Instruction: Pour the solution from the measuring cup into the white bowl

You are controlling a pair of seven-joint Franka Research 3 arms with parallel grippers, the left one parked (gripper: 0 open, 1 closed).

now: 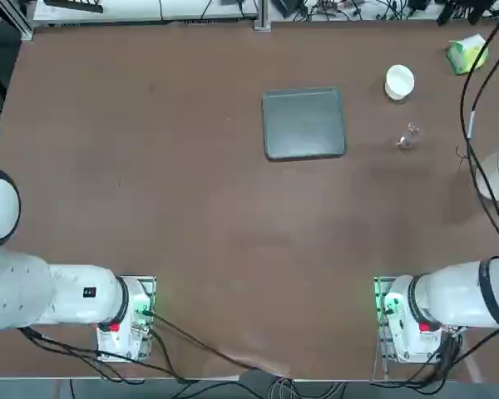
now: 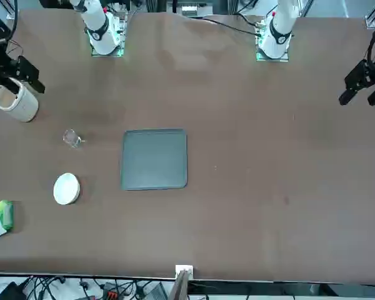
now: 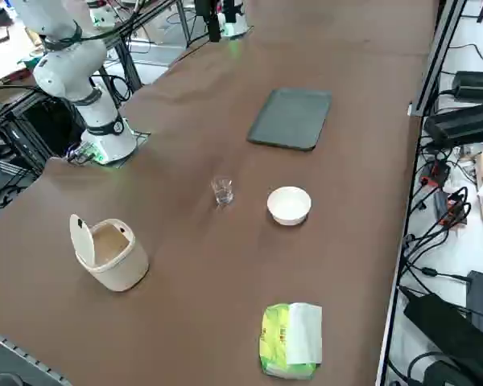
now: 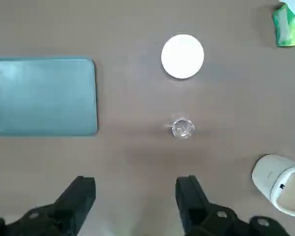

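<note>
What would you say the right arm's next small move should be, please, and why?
Probably lower the open right hand toward the measuring cup and centre on it. The cup stands upright and untouched on the table, apart from the white bowl, and the hand is high above with nothing between its fingers.

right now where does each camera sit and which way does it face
Top: overhead, looking down on the table; both arm bases along the bottom edge, the cup and bowl at the right.
Front: across the table, facing the robot; bases at the top.
Right side: raised at the robot's right, looking diagonally across; right arm's base at upper left.
Right wrist: on the right arm, looking down past the open right jaws, high above the table.
All four share the cup, bowl and tray.
</note>
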